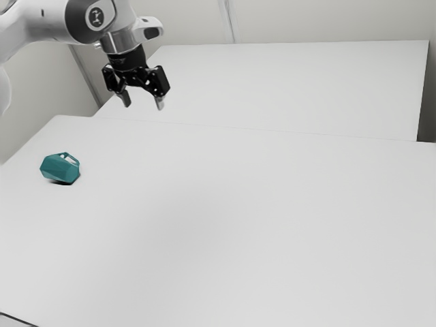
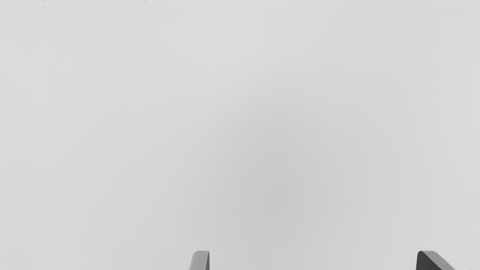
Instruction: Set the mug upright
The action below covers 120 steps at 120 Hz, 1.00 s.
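Observation:
A teal faceted mug [image 1: 60,168] lies tipped over on the white table [image 1: 225,225], near the exterior view's left edge, with its handle on the upper side. High above the table, the gripper [image 1: 142,104] hangs to the exterior view's right of the mug, apart from it, fingers spread and pointing down. In the wrist view the gripper [image 2: 313,260] is open, with a wide gap between its two fingertips and bare table surface beyond them.
A second white surface [image 1: 286,88] extends behind the table in the exterior view. Pale walls [image 1: 327,20] stand at the back. A dark line crosses the exterior view's lower left corner.

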Tool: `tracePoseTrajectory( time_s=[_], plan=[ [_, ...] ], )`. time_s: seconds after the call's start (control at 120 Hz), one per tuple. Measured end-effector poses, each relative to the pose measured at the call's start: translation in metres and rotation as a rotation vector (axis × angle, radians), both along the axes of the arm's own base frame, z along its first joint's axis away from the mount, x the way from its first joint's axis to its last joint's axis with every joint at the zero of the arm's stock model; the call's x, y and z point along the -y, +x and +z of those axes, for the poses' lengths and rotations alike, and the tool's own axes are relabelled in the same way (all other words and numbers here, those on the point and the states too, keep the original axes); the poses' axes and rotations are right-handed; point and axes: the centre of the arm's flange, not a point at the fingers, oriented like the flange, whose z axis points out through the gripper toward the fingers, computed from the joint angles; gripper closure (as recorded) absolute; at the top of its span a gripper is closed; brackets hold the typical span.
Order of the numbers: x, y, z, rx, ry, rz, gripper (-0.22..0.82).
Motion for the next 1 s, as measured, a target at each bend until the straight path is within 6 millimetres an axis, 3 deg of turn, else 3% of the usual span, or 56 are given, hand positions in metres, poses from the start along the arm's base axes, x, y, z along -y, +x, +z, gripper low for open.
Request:
tracePoseTrajectory(
  time_s=[0.392,0.567,0.667,0.8,0.842,0.883,0.942,1.0],
  plan=[
    [-0.007,-0.002,0.003,0.011,-0.004,0.021,0.00],
    [-0.006,-0.023,0.002,0.028,-0.010,0.028,0.00],
    [-0.012,-0.019,-0.012,0.026,-0.020,0.026,0.00],
    [-0.026,0.001,-0.042,0.014,-0.131,-0.002,0.00],
    [-0.043,0.007,-0.050,0.013,-0.174,0.002,0.00],
    [-0.080,0.011,-0.058,0.018,-0.212,0.036,0.00],
    [-0.167,0.007,-0.070,0.035,-0.257,0.136,0.00],
    [-0.255,-0.013,-0.077,0.064,-0.284,0.235,0.00]
  ],
)
